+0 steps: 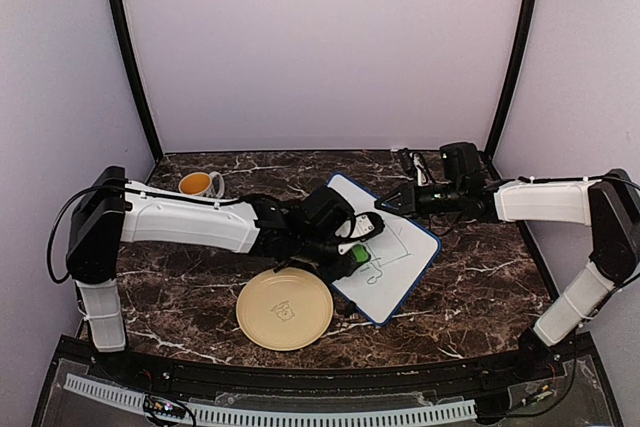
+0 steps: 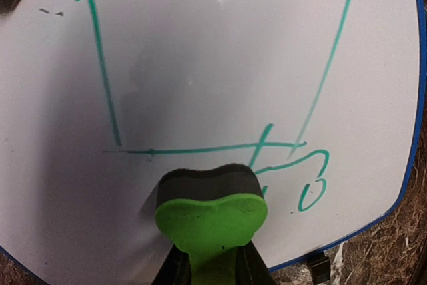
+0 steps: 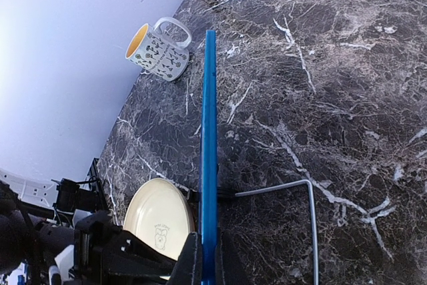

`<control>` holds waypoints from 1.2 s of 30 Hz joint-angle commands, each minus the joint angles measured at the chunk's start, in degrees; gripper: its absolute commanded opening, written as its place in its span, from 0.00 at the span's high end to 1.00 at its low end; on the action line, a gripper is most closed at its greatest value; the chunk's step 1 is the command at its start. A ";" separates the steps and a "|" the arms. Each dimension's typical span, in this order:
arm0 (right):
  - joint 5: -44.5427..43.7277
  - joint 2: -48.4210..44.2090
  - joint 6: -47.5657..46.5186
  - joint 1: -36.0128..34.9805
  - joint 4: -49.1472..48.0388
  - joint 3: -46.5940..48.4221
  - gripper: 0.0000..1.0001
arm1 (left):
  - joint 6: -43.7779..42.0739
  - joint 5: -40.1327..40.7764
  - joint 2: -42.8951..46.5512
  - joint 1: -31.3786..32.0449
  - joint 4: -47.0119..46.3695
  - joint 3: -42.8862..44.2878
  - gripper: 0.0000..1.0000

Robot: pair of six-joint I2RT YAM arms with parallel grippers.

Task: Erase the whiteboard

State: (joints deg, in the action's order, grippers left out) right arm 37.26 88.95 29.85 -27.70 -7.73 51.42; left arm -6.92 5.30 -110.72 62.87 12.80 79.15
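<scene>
The whiteboard (image 1: 402, 269) looks barely begun: its green box and scribbles stand almost whole, so nearly all the wiping is left. It sits skewed on the table (image 1: 480, 287), one corner aimed at the back wall, its long axis seemingly crosswise to the left pincer (image 2: 210, 268). That pincer is closed on a green eraser (image 2: 210, 215), pressed to the board just short of the drawing. The right pincer (image 3: 207, 261) is clamped on the board's far edge.

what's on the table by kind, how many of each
whiteboard: 1
eraser: 1
plate: 1
mug: 1
bent metal rod at the board's edge, maybe its stand: 1
total: 5
</scene>
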 commanded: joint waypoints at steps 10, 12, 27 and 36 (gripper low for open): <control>0.10 0.87 -0.96 -0.19 0.89 -1.23 1.00 | 2.98 2.37 -0.32 -6.65 -0.87 5.18 0.97; 0.05 0.88 -0.93 -0.17 0.66 -1.34 1.00 | 1.27 3.00 -1.10 -4.05 -0.51 5.42 0.97; 0.14 1.32 -0.56 -0.16 0.19 -1.06 1.00 | 0.58 3.93 -4.34 2.94 3.11 7.23 0.98; 0.26 1.19 -0.75 -0.16 0.61 -0.79 1.00 | 5.52 2.85 -2.36 -4.78 4.06 10.30 0.98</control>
State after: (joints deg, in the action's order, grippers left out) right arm 37.41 88.95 30.06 -27.68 -7.97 51.35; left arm -4.47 7.49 -113.84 63.57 16.45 88.03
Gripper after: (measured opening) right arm 0.043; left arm 0.222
